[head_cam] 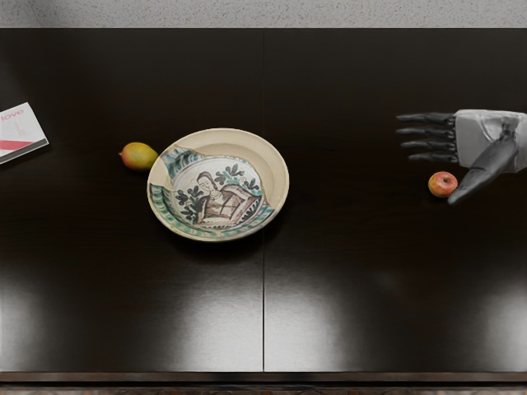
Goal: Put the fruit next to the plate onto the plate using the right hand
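Hovering right hand (pixel 471 146), wrist cropped

Table (pixel 370 288): dark, glossy top, two panels; seam (pixel 263 313) runs front to back, well out ahead of the fingers (pixel 424 132). Soft light patches (pixel 313 321) toward near edge. Pale speckled strip (pixel 263 12) beyond far edge, nature unclear.

A yellow-red mango (pixel 138 155) lies just beside the left rim of the painted, part-cream plate (pixel 257 152).
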You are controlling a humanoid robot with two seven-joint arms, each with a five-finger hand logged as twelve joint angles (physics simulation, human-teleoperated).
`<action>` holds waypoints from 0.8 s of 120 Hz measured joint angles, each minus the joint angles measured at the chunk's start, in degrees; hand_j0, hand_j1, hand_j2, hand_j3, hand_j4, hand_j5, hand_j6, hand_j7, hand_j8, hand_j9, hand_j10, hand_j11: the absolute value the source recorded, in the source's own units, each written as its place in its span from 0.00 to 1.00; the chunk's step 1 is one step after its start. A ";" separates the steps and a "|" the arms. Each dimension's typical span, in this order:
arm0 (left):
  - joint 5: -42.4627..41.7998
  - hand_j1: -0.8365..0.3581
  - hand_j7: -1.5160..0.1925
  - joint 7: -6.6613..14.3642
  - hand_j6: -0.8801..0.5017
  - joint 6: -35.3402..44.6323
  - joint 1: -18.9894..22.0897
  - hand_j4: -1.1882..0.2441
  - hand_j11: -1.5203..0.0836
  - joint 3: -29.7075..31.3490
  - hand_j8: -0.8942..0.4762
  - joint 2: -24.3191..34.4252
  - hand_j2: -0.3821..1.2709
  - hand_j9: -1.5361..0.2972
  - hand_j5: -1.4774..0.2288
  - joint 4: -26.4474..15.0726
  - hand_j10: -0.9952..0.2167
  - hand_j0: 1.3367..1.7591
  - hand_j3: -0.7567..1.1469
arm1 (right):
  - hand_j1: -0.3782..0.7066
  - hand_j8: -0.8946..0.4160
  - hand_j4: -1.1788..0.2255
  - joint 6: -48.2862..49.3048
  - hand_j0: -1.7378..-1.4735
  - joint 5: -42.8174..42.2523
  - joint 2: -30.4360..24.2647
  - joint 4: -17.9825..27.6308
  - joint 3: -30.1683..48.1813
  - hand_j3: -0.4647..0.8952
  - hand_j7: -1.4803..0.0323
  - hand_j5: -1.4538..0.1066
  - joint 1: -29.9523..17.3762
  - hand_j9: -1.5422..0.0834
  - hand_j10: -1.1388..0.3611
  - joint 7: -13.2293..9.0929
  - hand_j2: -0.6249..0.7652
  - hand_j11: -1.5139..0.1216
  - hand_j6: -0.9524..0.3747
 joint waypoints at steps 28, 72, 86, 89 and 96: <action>0.00 0.76 0.71 0.00 0.47 0.00 -0.01 0.67 0.76 0.02 0.48 0.00 0.26 0.67 0.69 0.00 0.63 0.76 0.40 | 0.07 0.65 0.81 0.00 0.30 -8.83 3.71 -0.01 0.16 0.34 0.94 0.90 4.65 0.91 0.73 -7.39 0.44 0.89 0.69; 0.00 0.76 0.71 0.00 0.47 0.00 -0.02 0.67 0.76 0.04 0.48 0.00 0.26 0.67 0.69 0.00 0.63 0.76 0.40 | 0.06 0.65 0.81 -42.38 0.30 -46.76 13.04 10.39 -8.16 0.34 0.95 0.90 5.34 0.92 0.73 -14.54 0.45 0.90 0.69; 0.00 0.76 0.71 0.00 0.47 0.00 -0.01 0.67 0.76 0.03 0.48 0.00 0.26 0.67 0.69 0.00 0.63 0.76 0.40 | 0.06 0.65 0.81 -48.62 0.30 -51.90 14.45 8.94 -9.07 0.34 0.95 0.90 1.40 0.92 0.73 -14.86 0.45 0.90 0.69; 0.00 0.76 0.71 0.00 0.47 0.00 -0.01 0.67 0.76 0.03 0.48 0.00 0.26 0.67 0.69 0.00 0.63 0.76 0.40 | 0.06 0.65 0.81 -49.61 0.30 -52.93 14.86 8.32 -9.16 0.34 0.95 0.90 0.57 0.92 0.74 -14.89 0.45 0.90 0.69; 0.00 0.76 0.71 0.00 0.47 0.00 -0.03 0.67 0.76 0.03 0.48 0.00 0.26 0.67 0.69 0.00 0.63 0.76 0.40 | 0.06 0.65 0.81 -51.18 0.30 -54.58 15.54 6.90 -9.35 0.34 0.95 0.90 -0.90 0.92 0.74 -14.94 0.45 0.90 0.69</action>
